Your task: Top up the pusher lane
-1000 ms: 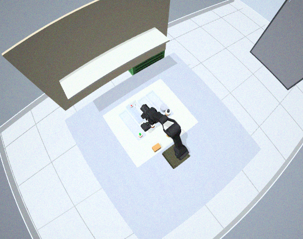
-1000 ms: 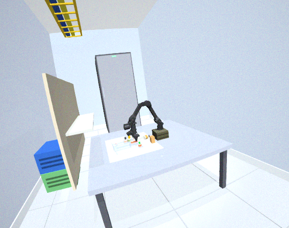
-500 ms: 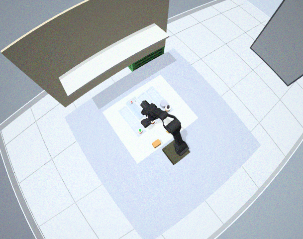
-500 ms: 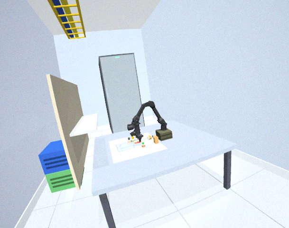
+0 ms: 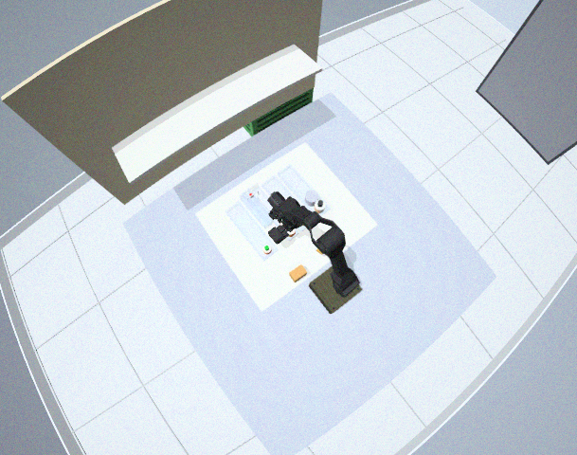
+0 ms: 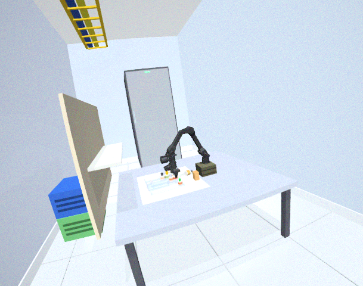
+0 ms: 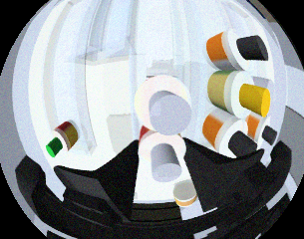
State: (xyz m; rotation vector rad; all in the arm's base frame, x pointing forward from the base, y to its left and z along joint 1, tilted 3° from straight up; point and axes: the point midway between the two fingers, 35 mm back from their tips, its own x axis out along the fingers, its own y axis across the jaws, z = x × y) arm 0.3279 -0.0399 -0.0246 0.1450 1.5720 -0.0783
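Looking from above, the gripper (image 5: 284,233) hangs over the clear lanes on the table (image 5: 415,274), near a green-capped jar (image 5: 266,249). From the side, neighbouring jars crowd it. At the wrist, it grips a pale-lidded jar (image 7: 163,159) just before its lane twin (image 7: 166,108); careless shoving could snap the pusher.

Two grey-lidded jars (image 7: 166,134) in line
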